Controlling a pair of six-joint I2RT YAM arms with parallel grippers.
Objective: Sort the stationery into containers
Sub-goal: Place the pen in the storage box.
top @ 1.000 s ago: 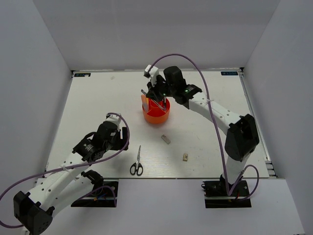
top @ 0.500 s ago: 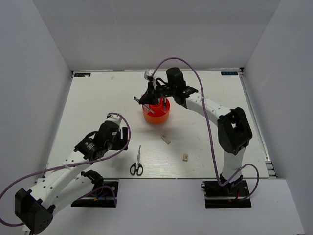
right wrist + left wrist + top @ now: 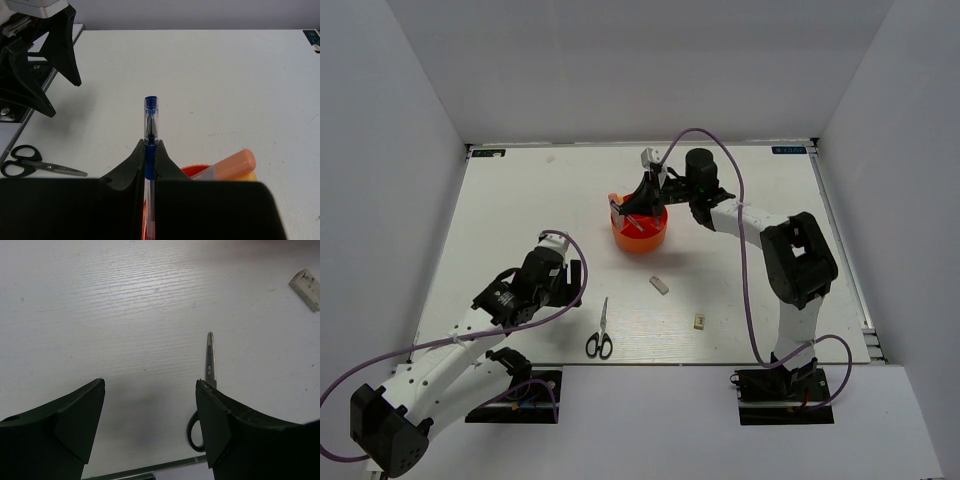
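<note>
right tool [image 3: 150, 151] pinching blue pen [image 3: 150, 117], left tool [image 3: 150, 383] agape

White arms [image 3: 445, 362], black joints [image 3: 805, 265], trailing purple cables [image 3: 695, 130]

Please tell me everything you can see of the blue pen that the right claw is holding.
The blue pen is thin, with a clear plastic barrel, a blue end cap and a dark part inside. The right claw is shut on it, and its black fingers pinch the blue section below the clear part. The rest runs down between them. In the wrist view the pen points away from the camera. It is held over the orange tub. Whether it touches the tub cannot be seen.
</note>
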